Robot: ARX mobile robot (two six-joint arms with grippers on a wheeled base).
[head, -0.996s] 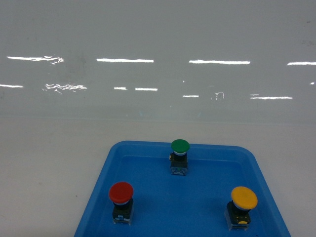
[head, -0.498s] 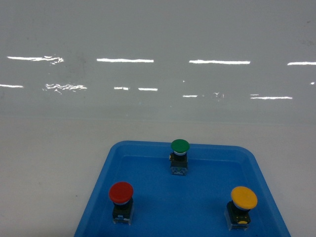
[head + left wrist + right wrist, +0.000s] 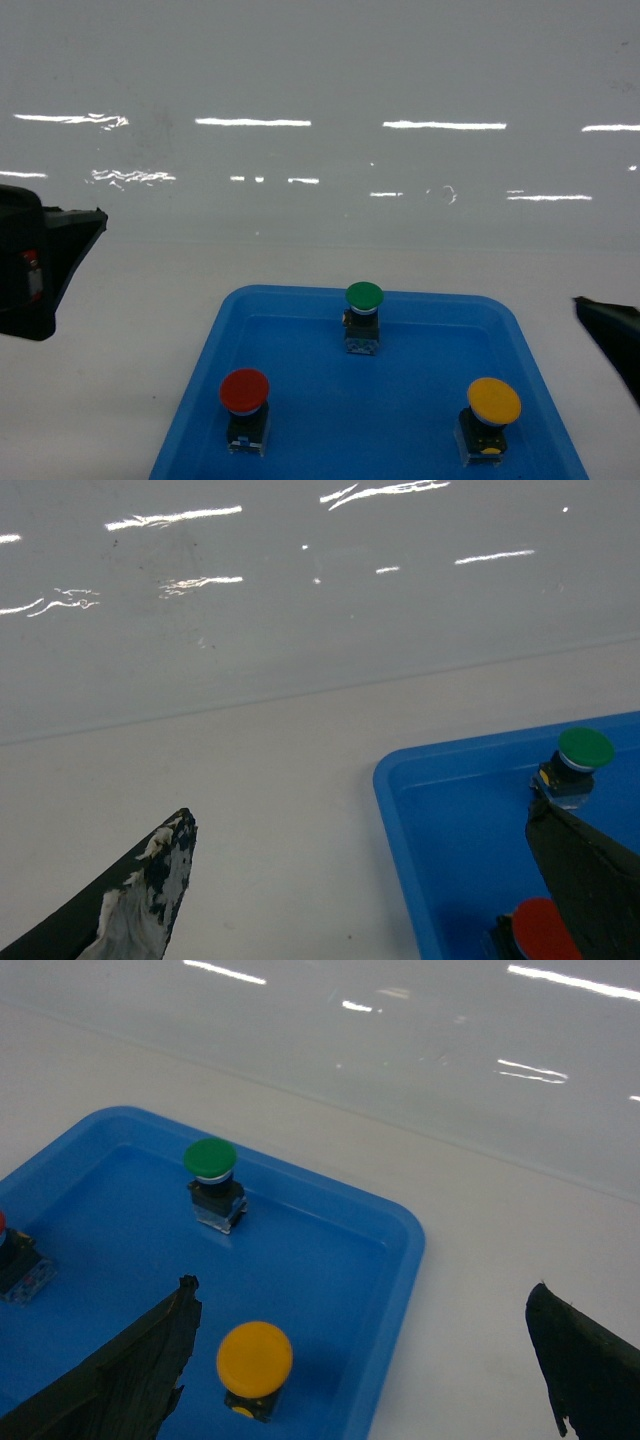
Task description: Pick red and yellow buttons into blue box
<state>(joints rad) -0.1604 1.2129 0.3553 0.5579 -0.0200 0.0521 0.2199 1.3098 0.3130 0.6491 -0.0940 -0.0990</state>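
Left tool [image 3: 360,880] spread, empty | right tool [image 3: 365,1360] spread, empty | red button [image 3: 545,930] half hidden, frame-cut

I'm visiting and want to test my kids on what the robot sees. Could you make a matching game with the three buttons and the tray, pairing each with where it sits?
Things:
1. red button
2. yellow button
3. green button
4. blue tray

Places, as seen in the head view:
A. far middle of the tray
B. on the white table, under all three buttons
C. near left of the tray
D. near right of the tray

Pairs: 1-C, 2-D, 3-A, 4-B
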